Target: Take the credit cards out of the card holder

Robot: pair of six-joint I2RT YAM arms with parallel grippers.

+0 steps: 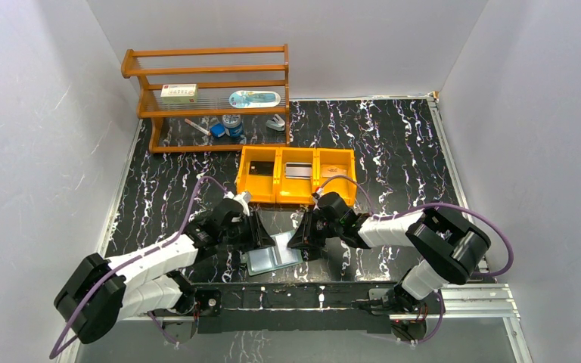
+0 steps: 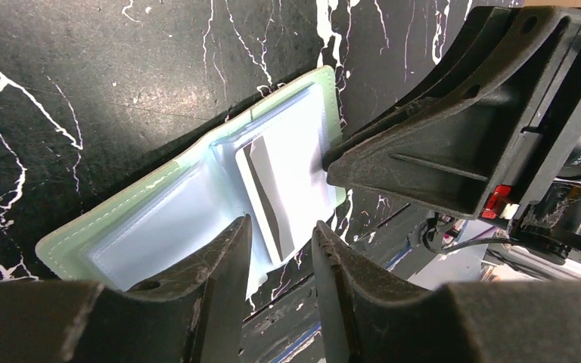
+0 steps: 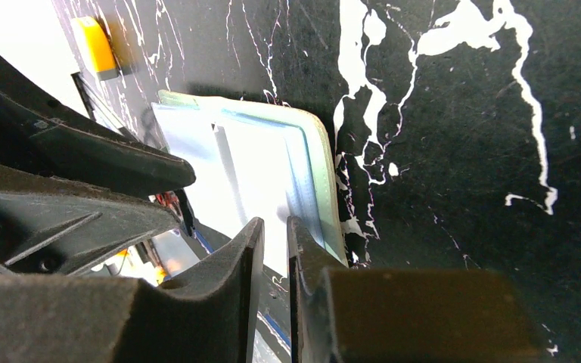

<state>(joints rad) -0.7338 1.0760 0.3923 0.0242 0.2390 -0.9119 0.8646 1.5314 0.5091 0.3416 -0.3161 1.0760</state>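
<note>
The muted-green card holder (image 1: 272, 257) lies open on the table between both grippers, its pale glossy pockets facing up. In the left wrist view (image 2: 197, 204) a pale card with a dark stripe (image 2: 268, 193) sits in its right-hand pocket. My left gripper (image 2: 281, 227) is open and empty, low over the holder's near edge. My right gripper (image 3: 274, 223) has its jaws a narrow gap apart with nothing between them, at the holder's (image 3: 287, 166) right panel. A right fingertip (image 2: 333, 162) touches that panel's edge. A black card (image 1: 261, 169), a silver-grey card (image 1: 299, 170) and a tan card (image 1: 331, 172) lie in the orange tray.
The orange three-compartment tray (image 1: 276, 198) stands just behind the grippers. A wooden shelf rack (image 1: 208, 98) at the back left holds a white box (image 1: 179, 92) and small items. White walls close in both sides. A metal rail (image 1: 454, 299) runs along the near edge.
</note>
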